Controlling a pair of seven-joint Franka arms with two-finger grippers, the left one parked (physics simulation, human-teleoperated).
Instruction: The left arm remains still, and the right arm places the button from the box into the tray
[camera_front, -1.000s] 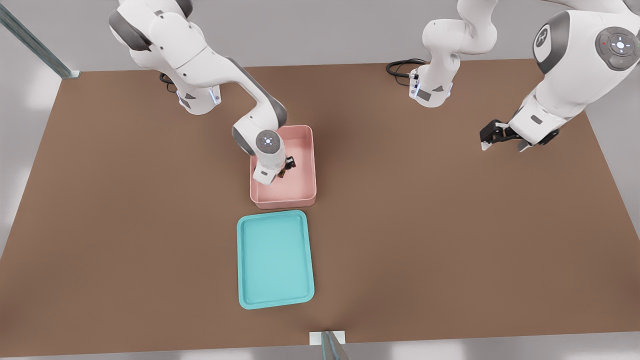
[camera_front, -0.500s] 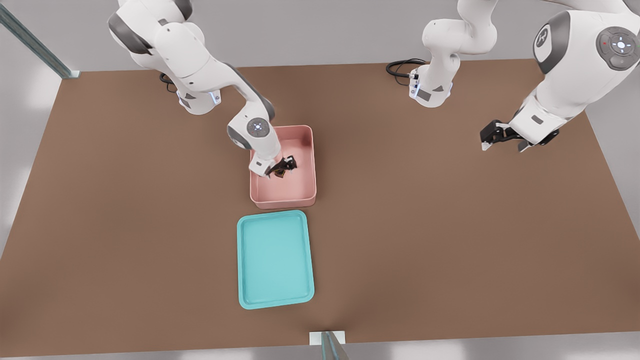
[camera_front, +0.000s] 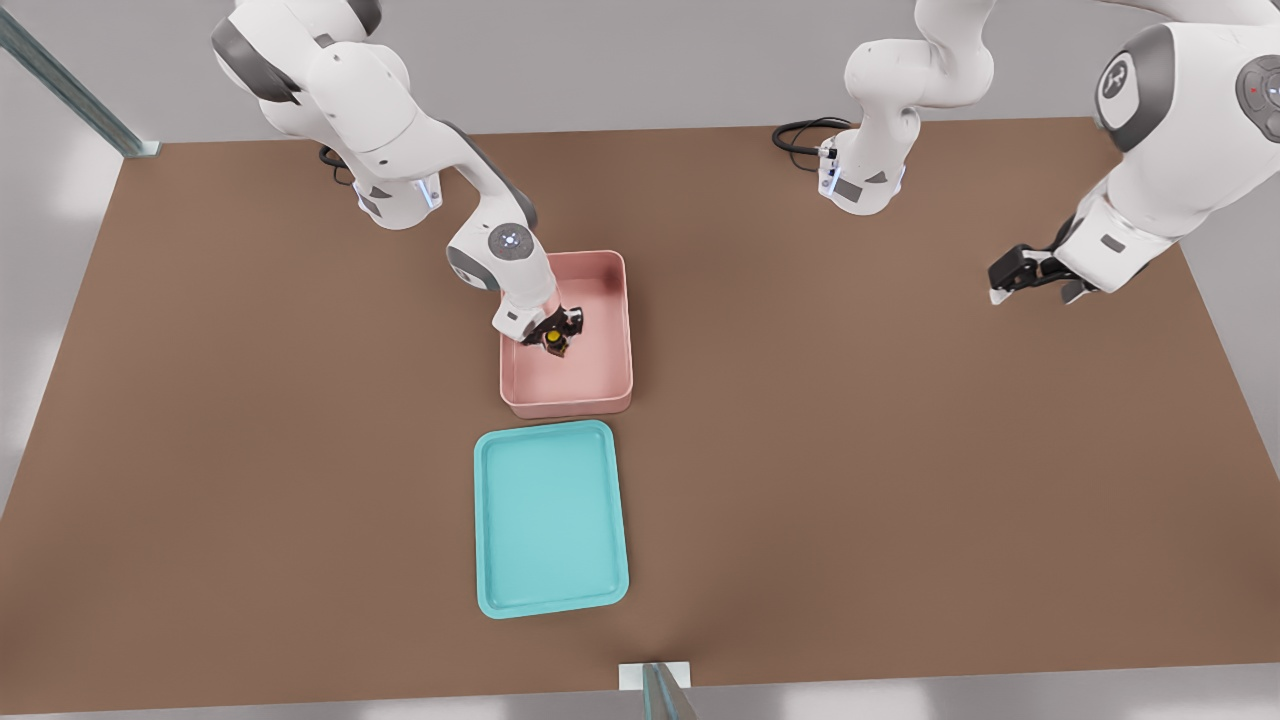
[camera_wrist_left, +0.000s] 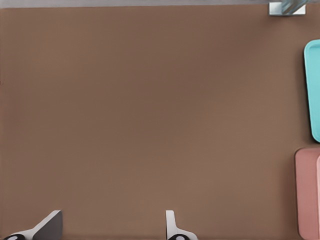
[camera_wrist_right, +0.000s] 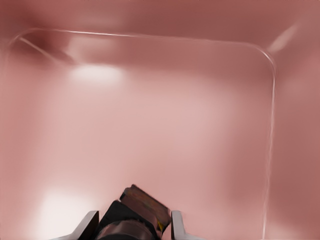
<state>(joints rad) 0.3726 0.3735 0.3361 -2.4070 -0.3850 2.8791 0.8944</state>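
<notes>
Right arm reaches down into the pink box, with the gripper low inside it, nearer the wall on the front view's left. Jaws are narrowed around the button; in the right wrist view the two pale fingertips flank the button on both sides with no visible gap, so I judge it gripped rather than merely straddled. Whether it is off the box floor yet cannot be told. Wrist is tilted, so the fingers come in at a slant, probably to clear the tall wall of the box. The button looks very small against the box: dark blocky body, brownish on the upper face in the wrist view, with a sliver of yellow showing at one edge; from the front view the round yellow cap is visible between the black finger bodies. Turquoise tray lies flat just beside the box, on the side nearer the camera, and holds nothing. Judgement: grasp stage done or nearly so; lift over the box wall and a short carry to the tray are not yet done. The small body could twist in the pinch.
</notes>
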